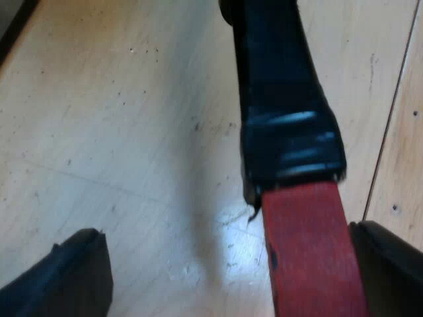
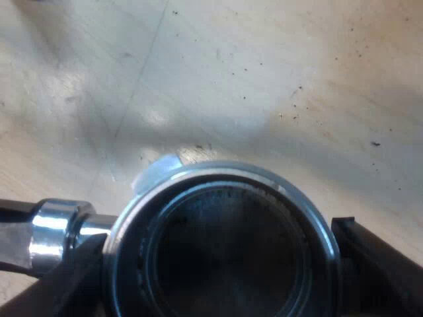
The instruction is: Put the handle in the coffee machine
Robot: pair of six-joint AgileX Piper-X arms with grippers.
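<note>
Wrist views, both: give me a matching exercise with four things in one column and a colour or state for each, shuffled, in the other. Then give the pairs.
Things:
1. handle end
2. holder's basket
3. table
4. left gripper

Colours or states:
a. pale wood
b. open, fingers wide apart
c. red
d. shiny rim, dark inside

Pairs: 1-c, 2-d, 3-a, 4-b
</note>
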